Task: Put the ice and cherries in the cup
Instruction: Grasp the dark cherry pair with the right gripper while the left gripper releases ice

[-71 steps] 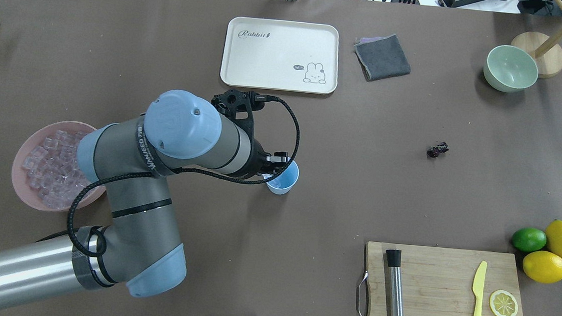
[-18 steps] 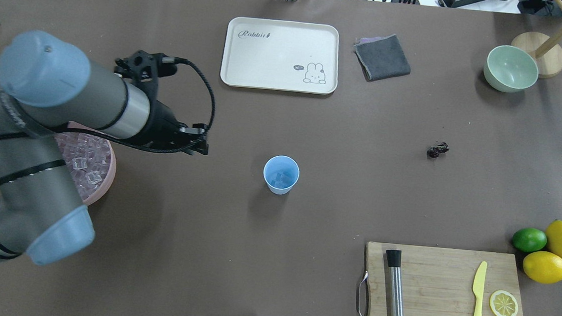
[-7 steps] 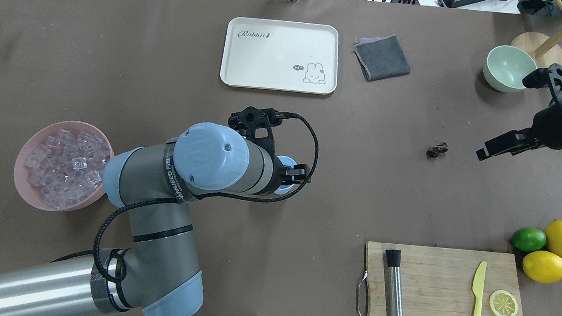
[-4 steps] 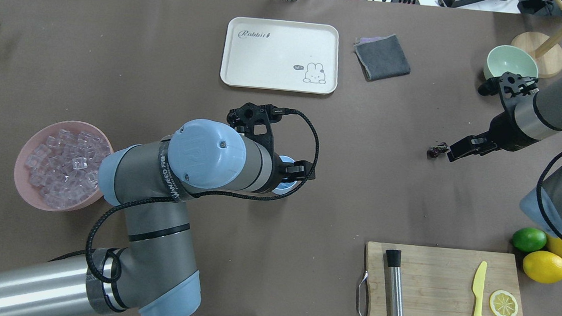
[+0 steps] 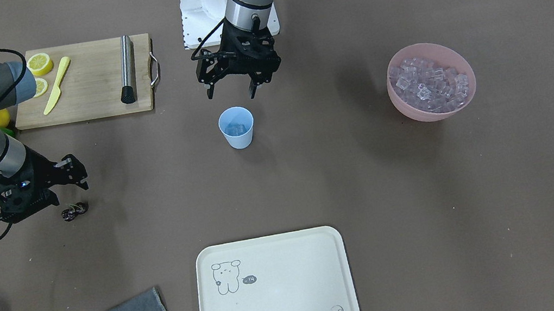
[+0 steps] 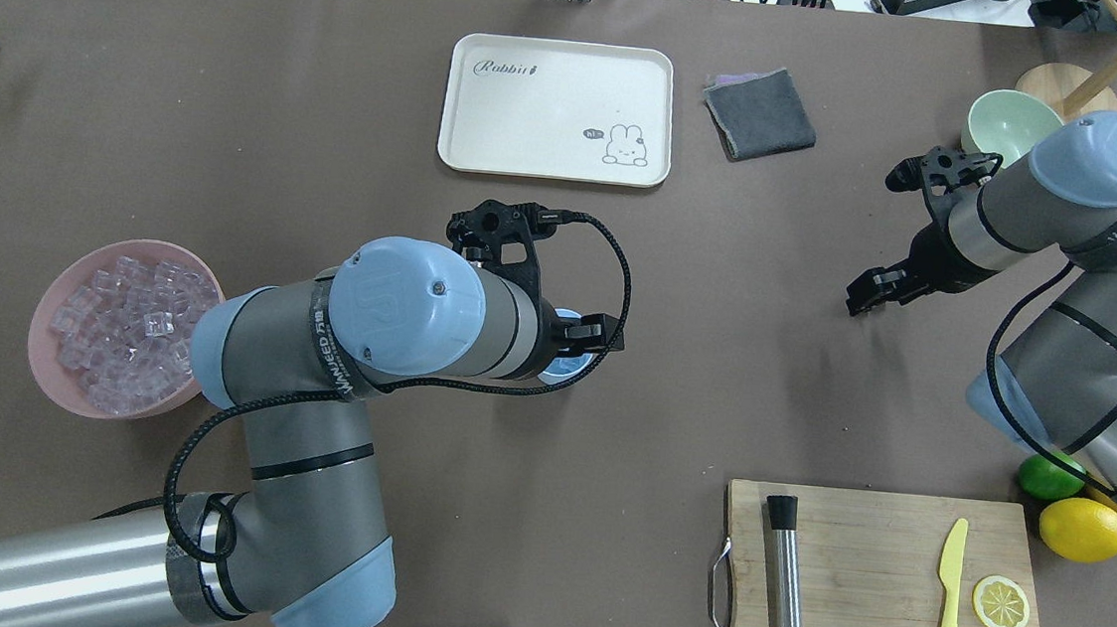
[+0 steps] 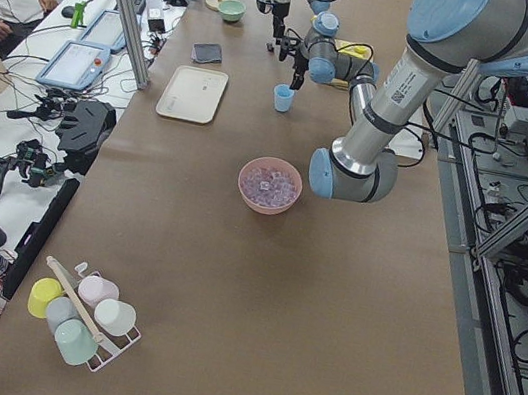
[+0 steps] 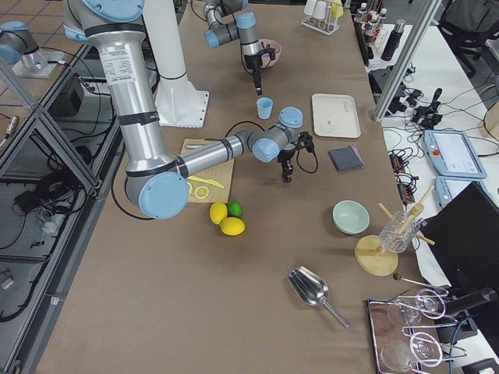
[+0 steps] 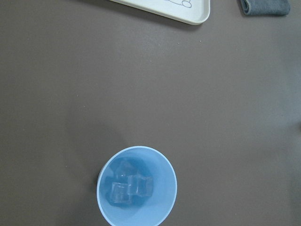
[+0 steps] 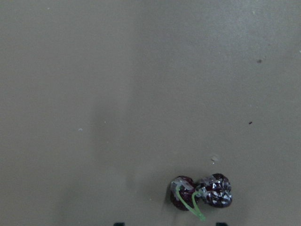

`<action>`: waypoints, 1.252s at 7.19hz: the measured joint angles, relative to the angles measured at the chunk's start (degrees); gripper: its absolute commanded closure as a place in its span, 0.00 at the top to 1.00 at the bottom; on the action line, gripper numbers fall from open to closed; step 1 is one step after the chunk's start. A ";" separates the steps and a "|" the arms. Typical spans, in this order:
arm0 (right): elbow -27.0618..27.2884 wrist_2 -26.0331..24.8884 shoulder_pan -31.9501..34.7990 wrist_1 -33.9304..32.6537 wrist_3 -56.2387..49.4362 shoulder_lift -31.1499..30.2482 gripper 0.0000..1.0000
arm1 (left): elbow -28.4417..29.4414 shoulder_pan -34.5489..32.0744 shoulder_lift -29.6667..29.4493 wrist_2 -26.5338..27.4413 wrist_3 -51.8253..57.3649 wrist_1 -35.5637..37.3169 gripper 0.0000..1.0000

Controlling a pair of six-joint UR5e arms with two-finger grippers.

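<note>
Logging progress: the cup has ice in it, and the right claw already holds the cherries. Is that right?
Not quite. The cup has ice in it, but the cherries lie on the table, unheld, under the open right claw. The right wrist view shows it.

Both built alike: left arm [image 6: 406,307] & right arm [image 6: 1094,161] have silver tube sections, matte grey joint housings w/ pale-blue round caps, small screws in the caps, thin black rings at the seams. Black strap w/ white lettering near each wrist, and a black braided cable [image 6: 628,289] loops off the cam mount. Left gripper [image 5: 230,95] & right gripper [image 6: 863,294] all black, angular, two slim fingers [image 5: 252,86] apiece.
</note>
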 measured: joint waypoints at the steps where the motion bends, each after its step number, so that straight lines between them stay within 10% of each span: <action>1: -0.38 -0.19 -0.16 0.04 -0.16 0.47 0.59 | -0.08 -0.03 0.16 0.03 -0.01 0.18 0.94; 3: -0.75 -1.69 -0.21 0.20 -0.49 0.57 0.59 | -0.13 -0.14 0.43 0.05 0.01 0.29 0.94; 6: -1.32 -2.31 -0.16 1.63 -0.63 0.18 0.00 | -0.11 -0.17 0.47 0.05 0.02 0.30 0.94; 9: -1.22 -2.15 -0.02 1.77 -0.60 0.30 0.00 | -0.30 -0.16 0.74 0.23 0.01 0.30 0.94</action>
